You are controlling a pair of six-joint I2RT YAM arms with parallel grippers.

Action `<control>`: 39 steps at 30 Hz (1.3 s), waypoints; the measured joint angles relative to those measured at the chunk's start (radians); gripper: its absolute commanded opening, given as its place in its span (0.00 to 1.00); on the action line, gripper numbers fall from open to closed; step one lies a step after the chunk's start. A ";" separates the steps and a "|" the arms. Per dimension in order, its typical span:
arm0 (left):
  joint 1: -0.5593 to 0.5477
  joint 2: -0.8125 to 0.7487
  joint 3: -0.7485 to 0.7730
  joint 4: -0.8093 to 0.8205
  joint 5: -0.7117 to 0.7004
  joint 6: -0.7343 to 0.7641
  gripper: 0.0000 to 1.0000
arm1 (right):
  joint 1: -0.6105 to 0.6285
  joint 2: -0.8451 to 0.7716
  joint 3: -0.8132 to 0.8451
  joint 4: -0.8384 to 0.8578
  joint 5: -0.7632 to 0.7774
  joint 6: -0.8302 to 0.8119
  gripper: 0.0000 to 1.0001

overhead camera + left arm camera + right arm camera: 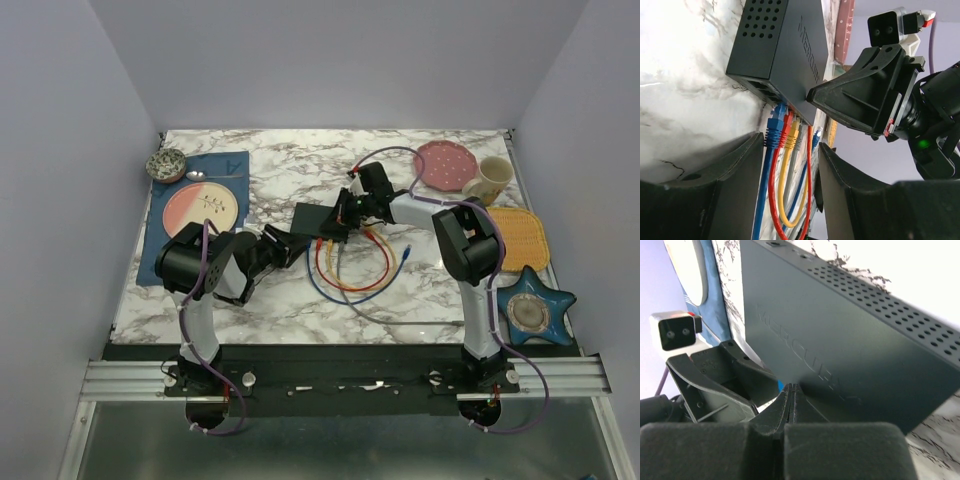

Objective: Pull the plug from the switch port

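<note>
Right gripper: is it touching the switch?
Touching. The right wrist view shows the shut right gripper with its tips pressed onto the top face of the switch; the left wrist view agrees.

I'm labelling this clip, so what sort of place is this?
Probably a robot test booth, not a home: plain lilac walls box in a marble-patterned table, with an aluminium rail along its near edge.
</note>
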 measured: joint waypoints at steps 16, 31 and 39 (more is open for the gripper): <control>0.003 -0.010 0.043 -0.086 -0.003 0.035 0.45 | 0.000 0.018 0.007 0.019 -0.015 0.027 0.01; 0.003 0.007 0.053 -0.127 -0.048 0.023 0.33 | 0.000 0.018 0.007 0.019 -0.015 0.029 0.01; 0.003 -0.020 0.077 -0.225 -0.076 0.014 0.41 | 0.000 0.018 0.007 0.020 -0.014 0.036 0.01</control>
